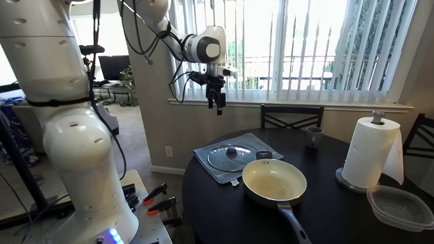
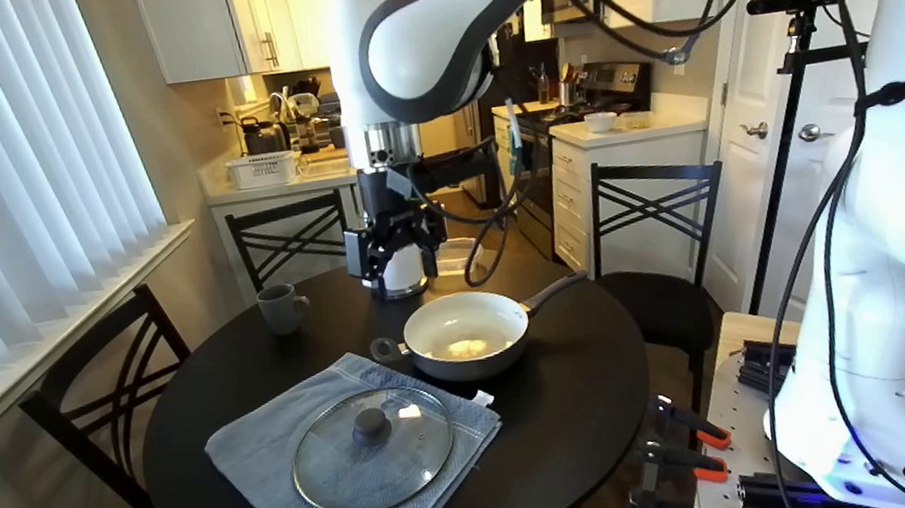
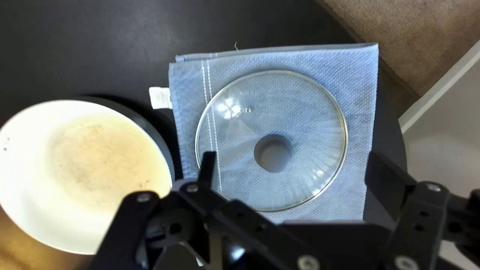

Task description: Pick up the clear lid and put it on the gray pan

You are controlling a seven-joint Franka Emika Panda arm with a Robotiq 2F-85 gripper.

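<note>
While the end effector point(image 3: 290, 168) hangs above the table point(image 1: 220, 208) with its fingers point(image 3: 207, 168) spread wide apart, the clear lid point(image 3: 273, 150) lies flat on a folded blue towel point(image 3: 356, 112) — near the middle of the wrist view. Just beside the towel, at the left of that frame, the gray pan point(image 3: 90, 165) stands with its pale inside facing up. In an exterior view, its long handle point(image 1: 294, 224) points toward the bottom edge — with a paper towel roll point(image 1: 369, 152) and a clear plastic container point(image 1: 400, 208) at the right.
</note>
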